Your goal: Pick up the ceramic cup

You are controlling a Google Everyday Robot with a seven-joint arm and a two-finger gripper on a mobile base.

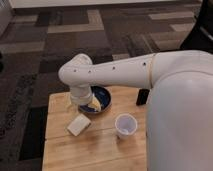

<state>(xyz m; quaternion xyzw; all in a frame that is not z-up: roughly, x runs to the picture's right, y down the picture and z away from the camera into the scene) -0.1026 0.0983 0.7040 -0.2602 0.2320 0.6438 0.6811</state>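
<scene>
Looking down on a wooden table [100,150] standing on patterned carpet [60,45]. Noting a thick white arm [115,72] reaching in from the right, crossing above the table's back half and covering part of a dark blue bowl [103,94]. Placing the gripper [81,99] under the arm's bent end, hanging over the bowl's left rim, well apart from the cup; being unable to tell whether open or closed. Seeing something yellow [95,105] lying inside the bowl. Spotting a pale block [78,125] resting just in front of the bowl, and a small black thing [143,96] sitting near the table's back right. Finding the cup [125,125] standing upright right of the block, clear of the bowl, uncovered. Appearing white with a faint lavender tint, round, narrowing downward, narrower than the bowl, showing only its pale inside.
</scene>
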